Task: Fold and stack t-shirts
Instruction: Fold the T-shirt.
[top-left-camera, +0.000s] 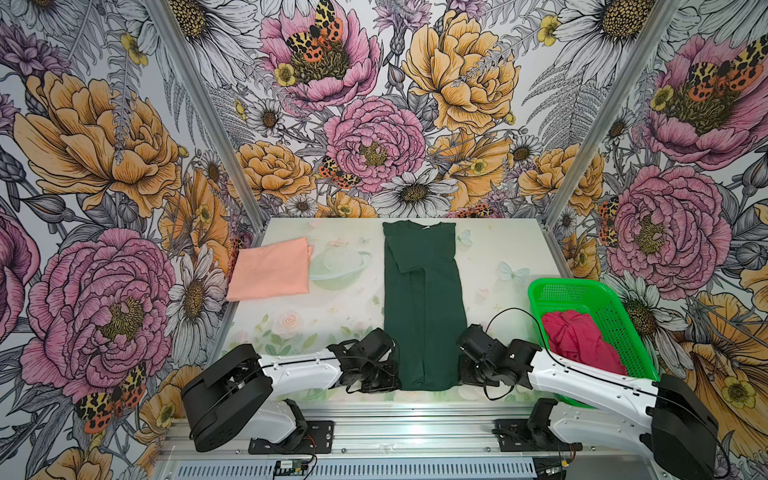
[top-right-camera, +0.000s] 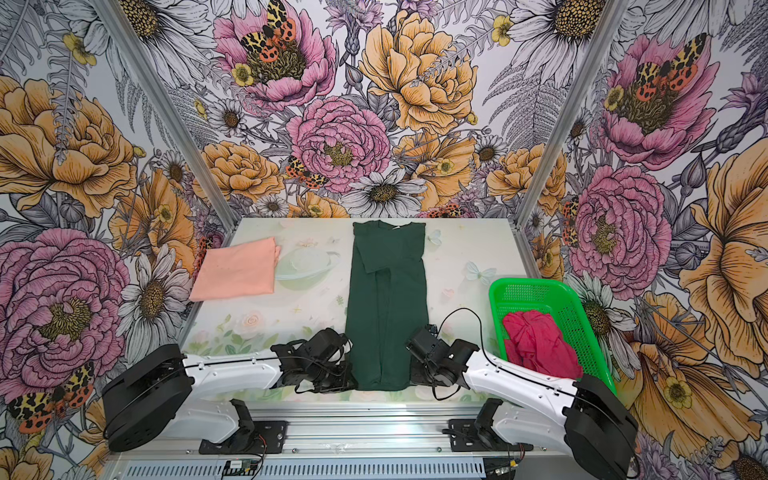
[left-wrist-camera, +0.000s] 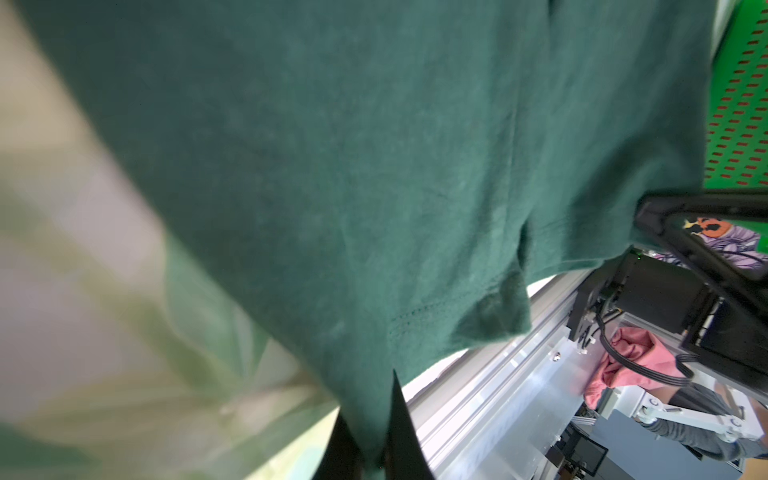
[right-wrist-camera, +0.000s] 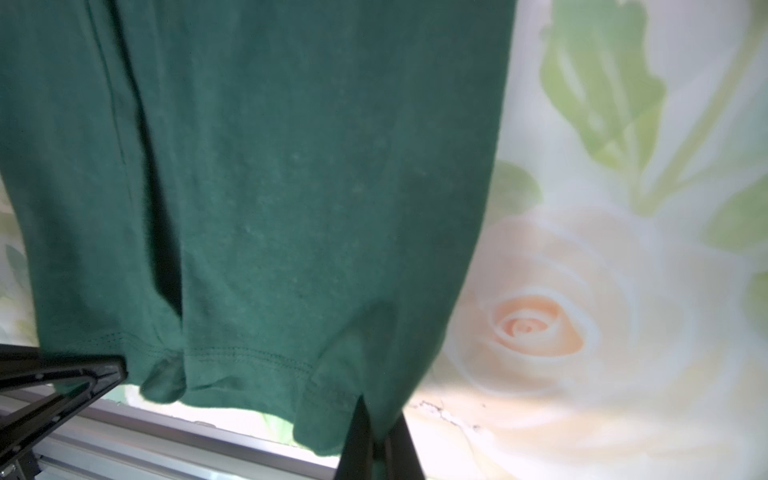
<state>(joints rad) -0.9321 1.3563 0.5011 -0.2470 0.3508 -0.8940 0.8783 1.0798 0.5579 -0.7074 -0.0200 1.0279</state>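
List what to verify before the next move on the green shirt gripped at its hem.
1. Left fingers shut on green t-shirt hem corner: ok.
2. Right fingers shut on opposite hem corner: ok.
3. Both sides folded inward, narrow strip: ok.
4. All layers caught in each grip: cannot tell.
5. Peach t-shirt folded, lying apart: ok.
6. Crimson t-shirt inside basket, out of the way: ok.

Crimson shirt (top-left-camera: 575, 332) partly behind right arm (top-left-camera: 590, 382); table (left-wrist-camera: 62, 249) blurred, left wrist view.
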